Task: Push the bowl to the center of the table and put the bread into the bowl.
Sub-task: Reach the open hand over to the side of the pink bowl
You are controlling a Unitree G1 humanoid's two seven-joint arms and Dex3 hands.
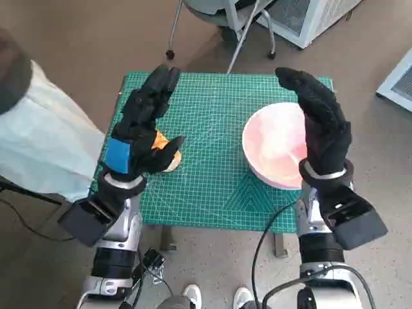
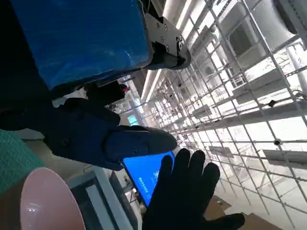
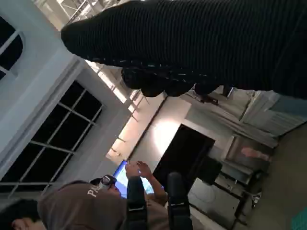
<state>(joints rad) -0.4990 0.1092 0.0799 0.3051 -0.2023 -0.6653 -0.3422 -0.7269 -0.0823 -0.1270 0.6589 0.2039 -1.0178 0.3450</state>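
A pink bowl (image 1: 273, 151) sits on the right side of the green cutting mat (image 1: 212, 167). The bread (image 1: 168, 156), a golden-brown piece, lies at the mat's left side, mostly hidden under my left hand (image 1: 143, 122). That hand hovers raised above it with fingers stretched out, holding nothing. My right hand (image 1: 322, 122) is raised over the bowl's right rim, fingers extended and empty. In the left wrist view the bowl's rim (image 2: 45, 201) shows low down, with my gloved right hand (image 2: 184, 194) beyond it. In the right wrist view the glove (image 3: 201, 43) spans the top.
A person in pale trousers sits at the table's left. A chair base (image 1: 238, 26) and white cabinets (image 1: 309, 16) stand beyond the far edge. In the right wrist view a person in a brown shirt sits nearby.
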